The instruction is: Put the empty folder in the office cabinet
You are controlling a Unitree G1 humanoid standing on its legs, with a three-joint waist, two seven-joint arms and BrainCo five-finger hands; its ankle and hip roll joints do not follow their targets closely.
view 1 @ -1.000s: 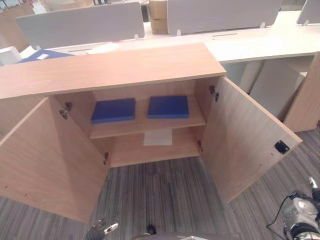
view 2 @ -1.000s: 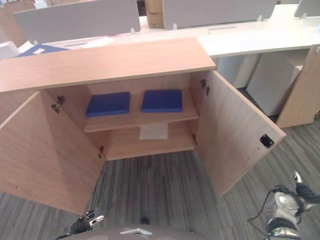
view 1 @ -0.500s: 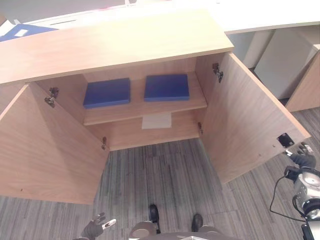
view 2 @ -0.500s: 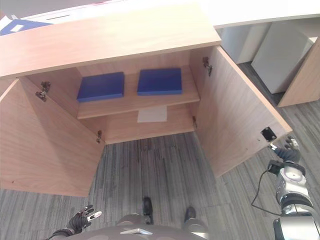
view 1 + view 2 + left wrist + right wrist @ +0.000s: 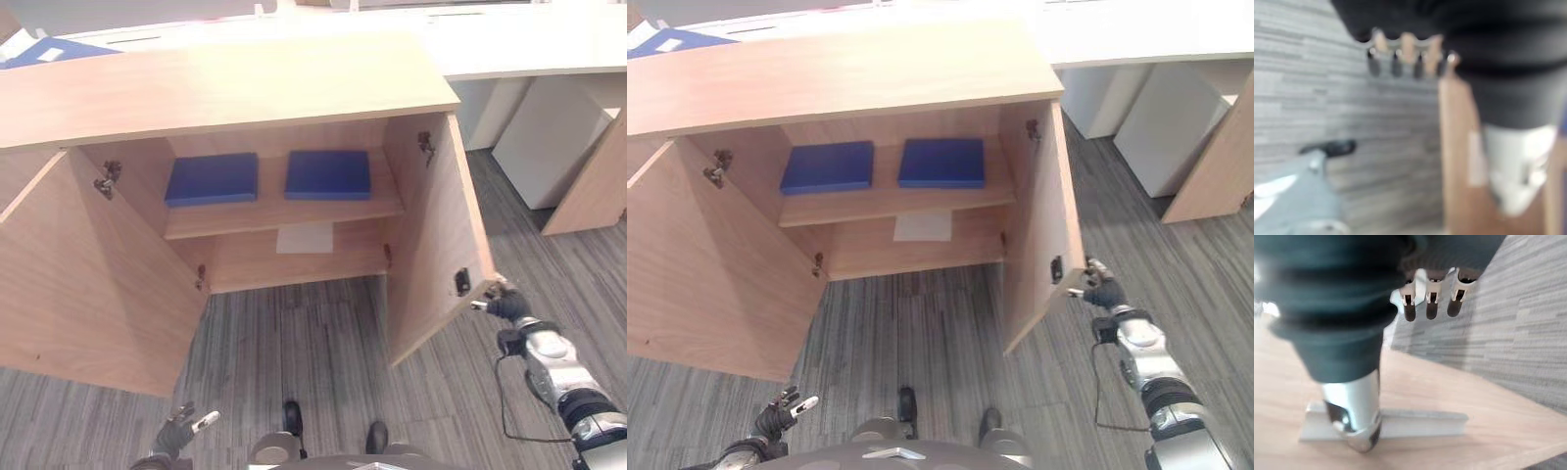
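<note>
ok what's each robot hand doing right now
Left robot hand: open, holding nothing.
Right robot hand: open, thumb pressed on the door handle.

Two blue folders (image 5: 265,177) crowd the upper shelf (image 5: 284,212); lower shelf (image 5: 294,264) reachable.

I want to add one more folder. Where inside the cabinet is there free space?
The upper shelf is crowded: two blue folders lie side by side with a narrow gap between them. The lower shelf is freer: bare wood lies on both sides of a white sheet at its middle.
</note>
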